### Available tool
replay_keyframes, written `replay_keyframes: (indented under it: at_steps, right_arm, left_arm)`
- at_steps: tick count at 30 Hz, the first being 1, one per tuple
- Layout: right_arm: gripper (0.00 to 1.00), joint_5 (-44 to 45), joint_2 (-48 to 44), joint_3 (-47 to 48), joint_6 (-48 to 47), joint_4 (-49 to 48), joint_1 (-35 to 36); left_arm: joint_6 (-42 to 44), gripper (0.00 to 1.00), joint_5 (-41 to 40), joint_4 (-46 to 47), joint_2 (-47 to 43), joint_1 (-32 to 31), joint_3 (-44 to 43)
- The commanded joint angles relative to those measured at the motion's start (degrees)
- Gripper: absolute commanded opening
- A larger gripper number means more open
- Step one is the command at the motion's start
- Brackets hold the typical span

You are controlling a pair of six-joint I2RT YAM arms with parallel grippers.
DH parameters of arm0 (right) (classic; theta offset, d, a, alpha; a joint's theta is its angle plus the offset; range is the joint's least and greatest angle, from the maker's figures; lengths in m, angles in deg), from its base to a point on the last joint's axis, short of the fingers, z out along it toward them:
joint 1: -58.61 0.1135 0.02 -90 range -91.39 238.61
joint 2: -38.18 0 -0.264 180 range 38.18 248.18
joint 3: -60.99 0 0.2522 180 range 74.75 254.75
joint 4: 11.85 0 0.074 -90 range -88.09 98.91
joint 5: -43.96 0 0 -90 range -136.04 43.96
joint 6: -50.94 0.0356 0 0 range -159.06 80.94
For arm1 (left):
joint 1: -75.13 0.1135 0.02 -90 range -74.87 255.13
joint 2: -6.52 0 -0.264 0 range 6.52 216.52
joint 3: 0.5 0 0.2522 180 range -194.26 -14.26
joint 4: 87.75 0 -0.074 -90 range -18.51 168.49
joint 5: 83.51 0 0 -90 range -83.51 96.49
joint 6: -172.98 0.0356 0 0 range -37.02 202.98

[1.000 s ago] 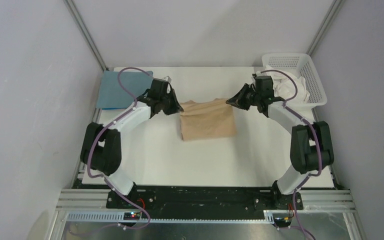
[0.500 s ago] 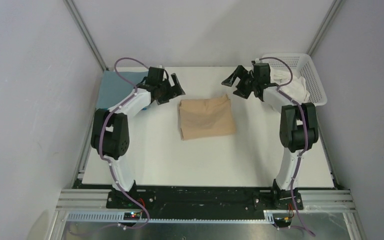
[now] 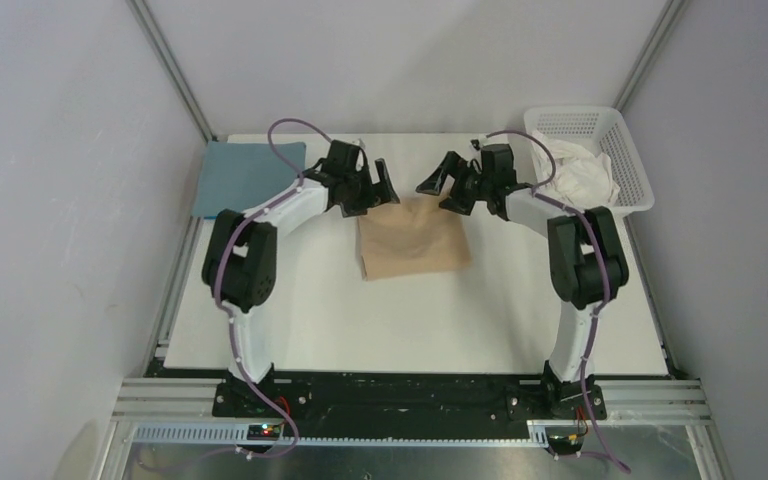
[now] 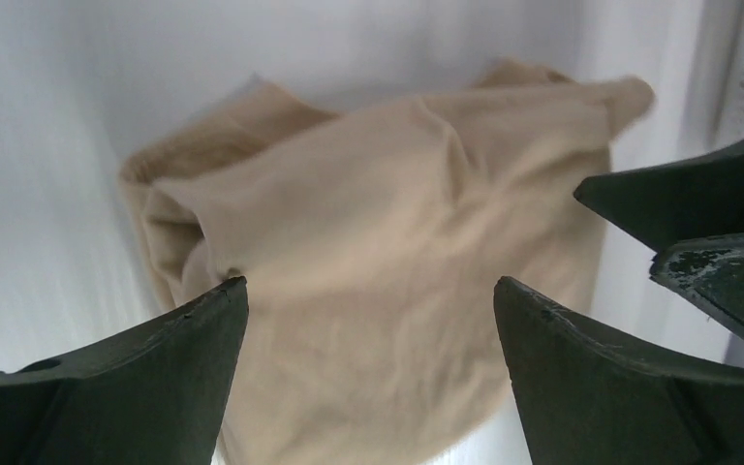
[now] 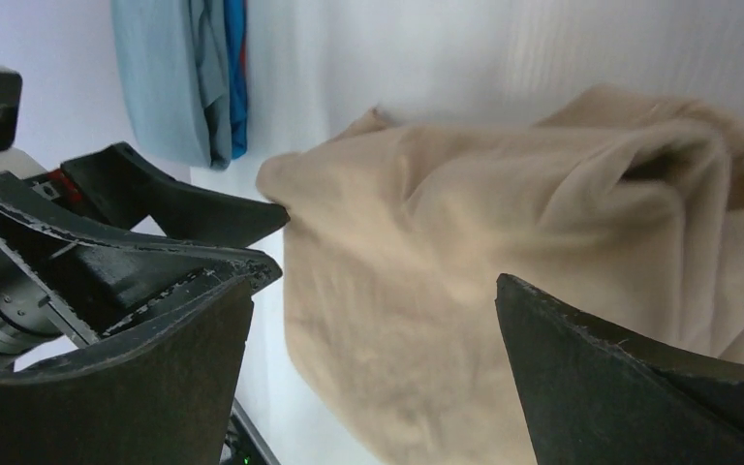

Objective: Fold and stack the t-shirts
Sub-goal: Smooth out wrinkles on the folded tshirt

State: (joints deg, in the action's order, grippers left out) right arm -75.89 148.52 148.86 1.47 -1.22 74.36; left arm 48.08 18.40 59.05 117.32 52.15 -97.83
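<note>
Though both hover just above its far edge, neither the left hand point(image 3: 380, 190) nor the right hand point(image 3: 440, 192) grips the tan shirt point(image 3: 413, 240) — each hangs with jaws spread wide and nothing between them. The tan shirt lies on the counter point(image 3: 410, 330), folded into a rough rectangle. Both wrist views show its far edge rumpled, with loose rolls and a puffed pocket of slack at the corners. A teal shirt point(image 3: 245, 175) lies folded flat well to the left of the tan one and a little farther back. A basket point(image 3: 632, 160) holding white cloth point(image 3: 580, 175) stands well to its right, also farther back.

The cloth looks light, soft and limp, so it should weigh nothing to speak of but hold no shape. Lifted by a single layer, the fold would likely fall open. The safer hold, I judge, is a pinch through all layers at two opposite corners — one hand each — keeping the bundle taut and level. The slack far edge probably wants smoothing first.
</note>
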Motion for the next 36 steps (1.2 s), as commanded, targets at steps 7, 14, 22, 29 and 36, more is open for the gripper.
replay_keyframes:
  at_steps: [7, 14, 22, 29, 36]
  right_arm:
    - [0.99, 2.26, 17.7, 13.06, 6.21, -1.54, -4.03]
    - [0.99, 13.84, 16.85, 9.3, 11.38, 5.8, -4.83]
    - [0.99, 16.17, 4.33, 10.25, 5.98, 12.06, -5.5]
    - [0.99, 25.29, -15.89, -0.85, 2.13, 20.71, -5.52]
    - [0.99, 29.57, -32.44, -16.63, 2.61, 22.37, -5.93]
  left_arm:
    - [-6.79, 1.0, -3.19, -0.45, 15.19, 4.4, -9.28]
    - [-11.09, 1.0, -10.49, -2.35, 10.88, 4.57, -3.97]
    - [-2.34, 1.0, -8.8, -3.49, 1.87, 3.57, -9.75]
    - [-1.55, 1.0, -14.65, -3.77, -9.9, 2.0, 1.22]
    - [0.62, 1.0, -9.95, -3.99, -6.05, 0.72, 4.86]
